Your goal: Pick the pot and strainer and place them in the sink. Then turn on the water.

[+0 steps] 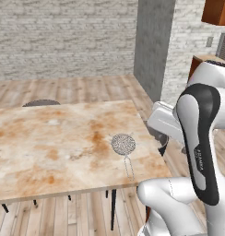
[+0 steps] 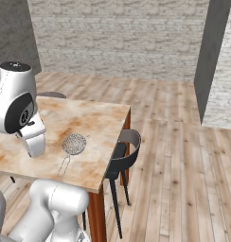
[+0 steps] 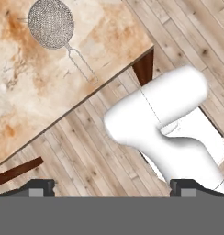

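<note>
On desk, near its right front corner: strainer lying flat, mesh bowl up-desk, thin wire handle pointing toward desk's front edge. Nothing touching it. Dark chair tucked at desk's side edge. In hand view, gripper looks down past desk corner at wooden floor; jaws released, spread wide, holding nothing. Step in hand, by judgement: reach for strainer, not yet begun. Next move calls for swinging hand over desk, centring jaws over mesh rim or handle, descending, closing.
</note>
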### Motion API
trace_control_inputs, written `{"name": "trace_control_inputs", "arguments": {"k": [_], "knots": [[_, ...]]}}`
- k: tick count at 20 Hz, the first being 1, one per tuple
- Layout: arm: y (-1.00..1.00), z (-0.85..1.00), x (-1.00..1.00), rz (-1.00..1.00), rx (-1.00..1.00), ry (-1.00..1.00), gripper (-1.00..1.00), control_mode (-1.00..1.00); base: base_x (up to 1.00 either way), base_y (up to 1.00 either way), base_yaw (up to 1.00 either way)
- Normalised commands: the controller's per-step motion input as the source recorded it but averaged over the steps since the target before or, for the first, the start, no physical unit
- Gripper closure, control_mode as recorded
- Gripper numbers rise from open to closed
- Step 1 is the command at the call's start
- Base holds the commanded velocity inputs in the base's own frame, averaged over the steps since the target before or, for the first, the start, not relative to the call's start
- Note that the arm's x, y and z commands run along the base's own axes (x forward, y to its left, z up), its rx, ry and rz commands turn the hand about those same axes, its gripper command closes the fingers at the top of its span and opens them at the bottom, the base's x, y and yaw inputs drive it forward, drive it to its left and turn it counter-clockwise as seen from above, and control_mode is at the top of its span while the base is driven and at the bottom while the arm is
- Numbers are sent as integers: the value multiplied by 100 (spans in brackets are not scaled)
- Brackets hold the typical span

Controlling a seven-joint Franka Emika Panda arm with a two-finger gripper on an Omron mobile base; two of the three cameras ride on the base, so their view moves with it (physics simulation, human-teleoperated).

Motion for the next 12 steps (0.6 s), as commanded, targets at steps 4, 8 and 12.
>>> {"name": "trace_control_inputs", "arguments": {"k": [4,8,12], "knots": [[-9,-43,28,18,-1,0,-100,-100,0,0,0],[1,-43,27,19,-5,0,-100,-100,0,0,0],[0,-22,3,13,-3,0,-100,-100,0,0,0]]}}
